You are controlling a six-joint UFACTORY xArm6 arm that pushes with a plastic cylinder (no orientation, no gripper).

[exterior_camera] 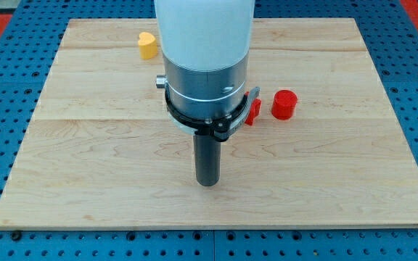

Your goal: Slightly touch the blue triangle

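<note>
Camera view checked, single moment. Found my tip [207, 183] resting on bare wood of the board [64, 167], below centre, well apart from every visible block. No fingers fitted; nothing to open, close or hold, only a straight dark rod. Located a yellow block [146, 45], shape unclear, near the view's top, left of the arm's housing [206, 65]. Located a red cylinder [284, 104] to the view's right of the housing, and just beside it a second red block [253, 112], partly hidden behind the clamp ring [183, 119], shape not determinable. Could not locate the blue triangle anywhere in view; judged either hidden behind the wide housing or absent from the board.

Risks, as judged:
- Moving off without a confirmed target, owing to the blind spot behind the housing.
- Sweeping toward the view's top right and knocking the half-hidden red block into the red cylinder.
- Arriving too fast on a light block and shoving it well away instead of merely grazing it.
- Meeting a slanted face off-centre and spinning the triangle instead of touching it.

Recommend slow approach, stopping at first contact.
</note>
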